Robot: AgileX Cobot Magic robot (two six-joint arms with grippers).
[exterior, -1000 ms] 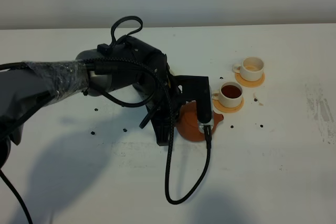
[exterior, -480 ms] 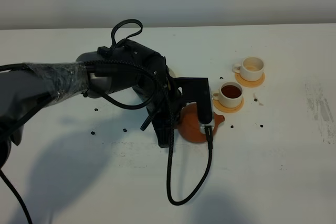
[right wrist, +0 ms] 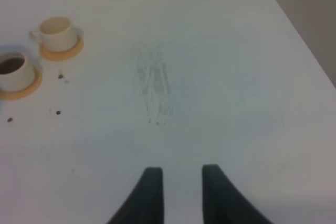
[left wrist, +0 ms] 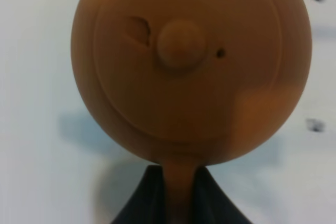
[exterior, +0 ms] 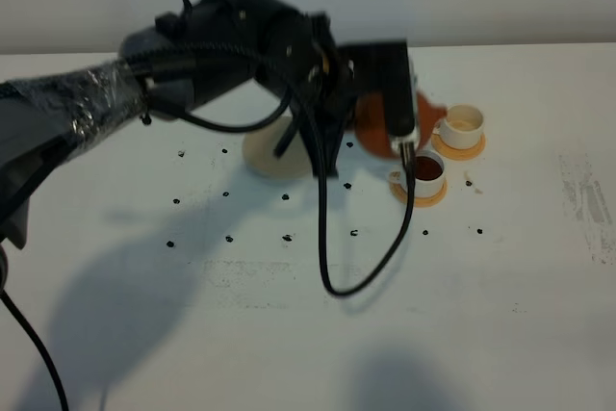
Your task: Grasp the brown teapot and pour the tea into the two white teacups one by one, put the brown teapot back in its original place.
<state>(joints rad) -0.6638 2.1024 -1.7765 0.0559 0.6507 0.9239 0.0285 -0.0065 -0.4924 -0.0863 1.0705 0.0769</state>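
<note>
Squat reddish-brown clay teapot (exterior: pixel 371 130) now raised

The left gripper (left wrist: pixel 176 182), clamped on its loop handle, has lifted it from table level to near the tea-filled white cup (exterior: pixel 423 171) and far white cup (exterior: pixel 464 122); the right gripper (right wrist: pixel 181 177) is empty, fingers slightly parted.

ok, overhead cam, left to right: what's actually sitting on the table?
cream saucer → cup of tea → other cup → scuff marks. The teapot is held in the left gripper and overlaps the cups, so it is left out.
</note>
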